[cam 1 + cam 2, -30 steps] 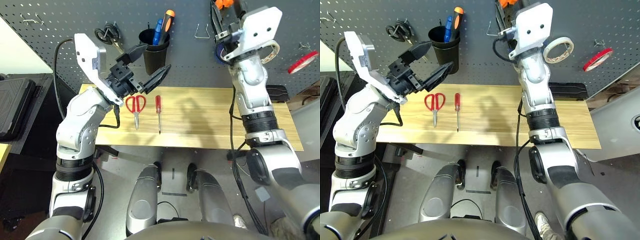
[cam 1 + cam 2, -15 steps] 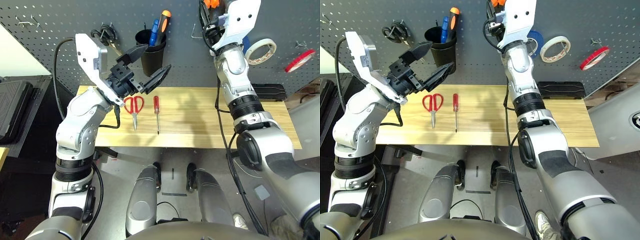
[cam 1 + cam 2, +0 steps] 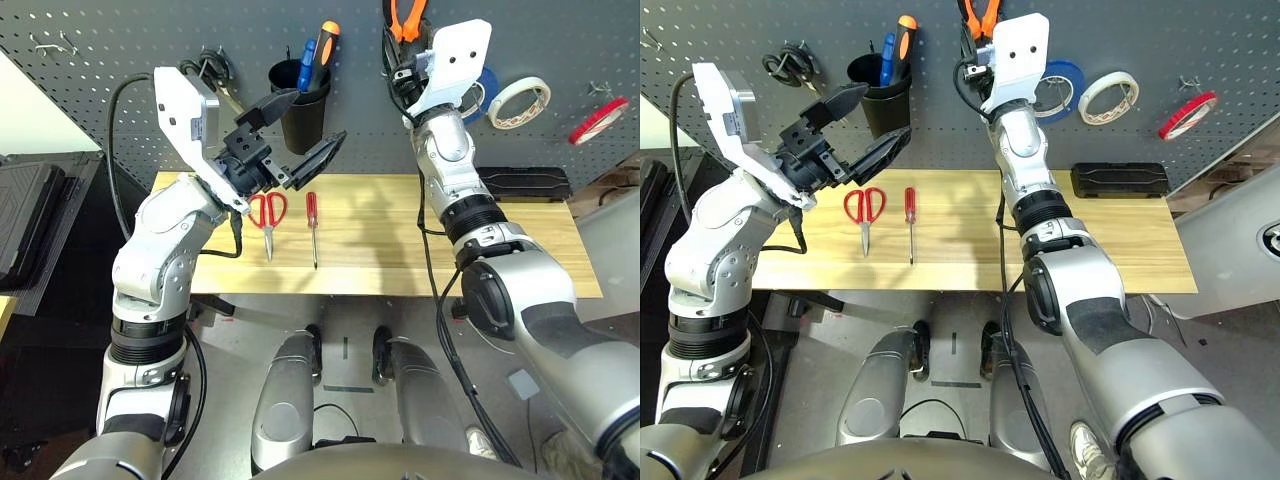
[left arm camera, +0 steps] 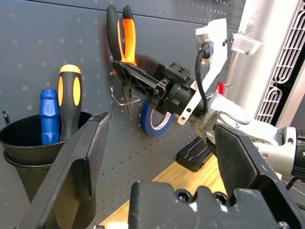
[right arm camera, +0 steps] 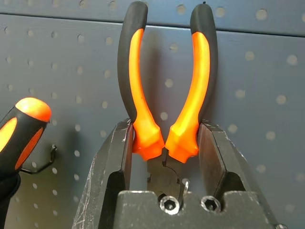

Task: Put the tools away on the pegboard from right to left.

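Note:
My right gripper point(image 5: 166, 130) is shut on the orange-and-black-handled pliers point(image 5: 136, 86), held handles-up against the dark grey pegboard point(image 3: 120, 60), left of the blue tape roll. The thin red tape ring point(image 3: 600, 120) hangs at the board's far right. Red-handled scissors point(image 3: 268, 212) and the slim red-handled screwdriver point(image 3: 314, 225) lie side by side on the wooden table point(image 3: 400, 245). My left gripper point(image 3: 305, 125) hovers open above them, holding nothing.
A black cup point(image 3: 303, 100) holding blue and orange-black screwdrivers hangs on the board. Black-handled scissors point(image 3: 212, 68) hang further left. Blue tape point(image 3: 485, 85) and white tape point(image 3: 520, 100) hang right of the pliers. A black case point(image 3: 525, 185) lies at the table's back right.
My right arm has carried the pliers a little left and down along the pegboard. The left arm has stayed in place, open.

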Action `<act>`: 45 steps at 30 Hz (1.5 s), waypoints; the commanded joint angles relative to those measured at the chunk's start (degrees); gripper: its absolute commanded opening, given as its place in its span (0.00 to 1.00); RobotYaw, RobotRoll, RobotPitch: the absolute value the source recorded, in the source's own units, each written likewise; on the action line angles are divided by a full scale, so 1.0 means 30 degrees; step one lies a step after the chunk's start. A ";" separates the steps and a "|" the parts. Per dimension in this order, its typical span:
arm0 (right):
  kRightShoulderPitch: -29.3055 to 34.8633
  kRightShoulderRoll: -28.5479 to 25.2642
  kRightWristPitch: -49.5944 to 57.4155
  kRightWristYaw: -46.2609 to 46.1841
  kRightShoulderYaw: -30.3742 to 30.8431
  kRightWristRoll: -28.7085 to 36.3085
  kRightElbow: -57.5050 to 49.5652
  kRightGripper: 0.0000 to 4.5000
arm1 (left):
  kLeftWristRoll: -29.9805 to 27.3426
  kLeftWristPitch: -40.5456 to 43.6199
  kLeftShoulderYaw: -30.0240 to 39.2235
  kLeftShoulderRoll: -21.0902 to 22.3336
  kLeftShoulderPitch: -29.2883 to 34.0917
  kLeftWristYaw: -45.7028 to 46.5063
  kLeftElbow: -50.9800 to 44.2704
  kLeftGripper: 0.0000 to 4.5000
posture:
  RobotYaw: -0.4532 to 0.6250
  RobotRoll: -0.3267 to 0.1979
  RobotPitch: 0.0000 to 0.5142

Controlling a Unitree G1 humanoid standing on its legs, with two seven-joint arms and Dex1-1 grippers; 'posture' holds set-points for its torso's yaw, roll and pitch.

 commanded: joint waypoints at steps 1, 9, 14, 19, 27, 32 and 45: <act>0.0059 0.0036 -0.0125 -0.0058 0.0206 -0.0280 0.0073 0.46 | 0.0157 0.0010 -0.0306 0.0124 0.0215 0.0002 -0.0207 1.00 | 0.65 0.62 0.42; 0.1121 0.0133 0.0510 -0.0136 0.0595 -0.0713 -0.0084 0.46 | 0.0361 -0.0033 -0.0456 0.0090 0.0291 -0.0016 -0.0078 1.00 | 0.65 0.62 0.42; 0.1453 0.0021 0.0571 -0.0158 0.0574 -0.0792 -0.0189 0.62 | 0.0403 -0.0038 -0.0446 0.0067 0.0237 -0.0055 0.0002 1.00 | 0.65 0.62 0.42; 0.1991 -0.0209 -0.0306 -0.0131 0.0615 -0.0910 -0.0799 0.99 | 0.0436 -0.0060 -0.0439 0.0070 0.0257 -0.0071 0.0019 1.00 | 0.64 0.62 0.42; 0.5176 -0.1548 -0.0738 0.2874 0.2009 -0.1194 -0.4972 0.99 | 0.0542 -0.0093 -0.0394 0.0095 0.0463 -0.0018 0.0083 1.00 | 0.65 0.62 0.43; 0.8478 -0.3035 0.0939 0.5227 0.2533 -0.0688 -0.8363 0.99 | 0.0934 0.0442 -0.0581 0.0247 0.0917 0.0392 0.0275 1.00 | 0.64 0.62 0.44; 1.5436 -0.6723 0.9601 1.1350 0.4082 0.0683 -1.5417 0.99 | 0.4479 0.2318 -0.3301 -0.0034 0.3607 0.2961 0.2625 1.00 | 0.62 0.62 0.47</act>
